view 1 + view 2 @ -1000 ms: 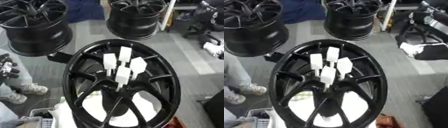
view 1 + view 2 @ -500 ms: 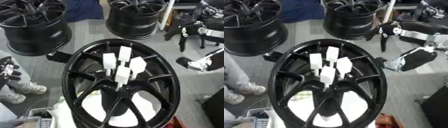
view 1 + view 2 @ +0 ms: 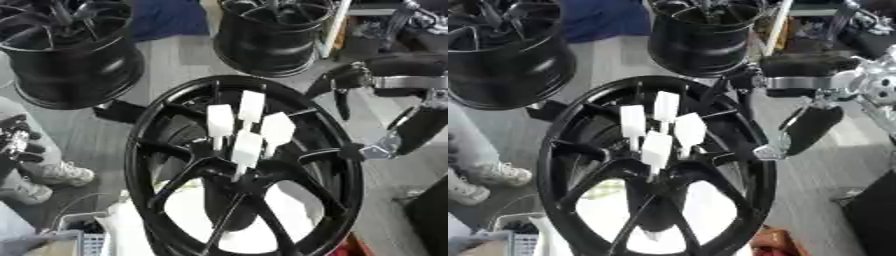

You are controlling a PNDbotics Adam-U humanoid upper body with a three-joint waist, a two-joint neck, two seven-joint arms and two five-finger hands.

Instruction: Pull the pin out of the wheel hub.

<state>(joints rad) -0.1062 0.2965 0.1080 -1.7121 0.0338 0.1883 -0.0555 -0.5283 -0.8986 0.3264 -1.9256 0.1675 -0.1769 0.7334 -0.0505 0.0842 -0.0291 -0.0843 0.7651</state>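
The right hand (image 3: 750, 82), fingers seemingly straight and holding nothing, was seen near the wheel hub (image 3: 236, 170); one white pin (image 3: 247, 149) should be pinched and pulled straight.

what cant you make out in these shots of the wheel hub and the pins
- Right robot hand: blurred in both eye views; whether its fingers are curled or straight is unclear.
- Left robot hand: partly cut off at the left edge of the left eye view, and not in the right eye view.
- White pins: where their stems enter the wheel hub is lost against the black spokes.
- Wheel hub's lower rim: cut off by the bottom edge.
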